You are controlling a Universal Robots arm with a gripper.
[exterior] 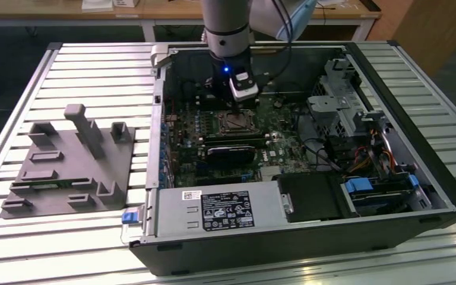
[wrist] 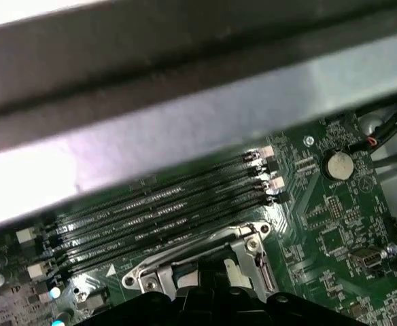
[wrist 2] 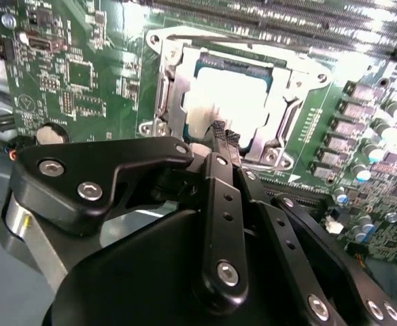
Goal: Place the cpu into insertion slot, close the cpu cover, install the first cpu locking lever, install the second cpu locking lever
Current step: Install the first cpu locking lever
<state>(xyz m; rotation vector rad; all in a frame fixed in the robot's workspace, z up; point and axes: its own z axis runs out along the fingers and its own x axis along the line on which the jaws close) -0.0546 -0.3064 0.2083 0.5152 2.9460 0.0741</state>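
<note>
Motherboard (wrist 2: 83, 75) surrounds cpu (wrist 2: 232, 102), whose near edge pincer (wrist 2: 220, 132) hides.

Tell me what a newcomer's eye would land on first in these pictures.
First, the open computer case lying on the slatted table, with the arm reaching down into it over the green motherboard. In the second wrist view, the black claw hangs right above the insertion slot, where the pale cpu sits framed by the cpu cover. A grey fixture block stands at the exterior view's left.
</note>
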